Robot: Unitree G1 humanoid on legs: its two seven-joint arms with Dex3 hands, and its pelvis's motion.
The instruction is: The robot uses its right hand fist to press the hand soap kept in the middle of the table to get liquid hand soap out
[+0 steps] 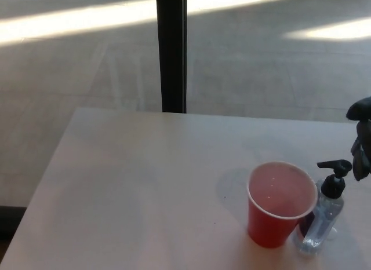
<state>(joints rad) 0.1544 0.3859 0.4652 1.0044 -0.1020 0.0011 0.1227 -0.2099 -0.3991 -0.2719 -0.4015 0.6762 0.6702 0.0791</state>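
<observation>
A clear hand soap bottle (322,221) with a black pump head (334,174) stands upright near the table's right front. Its spout points left over a red plastic cup (280,203) that stands right beside it. My right hand (362,138) shows as a dark shape at the right edge, above and to the right of the pump, not touching it. Only a part of it is in view, blurred. The left hand is out of sight.
The pale table (145,189) fills the lower picture, its far edge near a dark vertical post (172,50). Beyond lies a grey floor with bright sunlit bands.
</observation>
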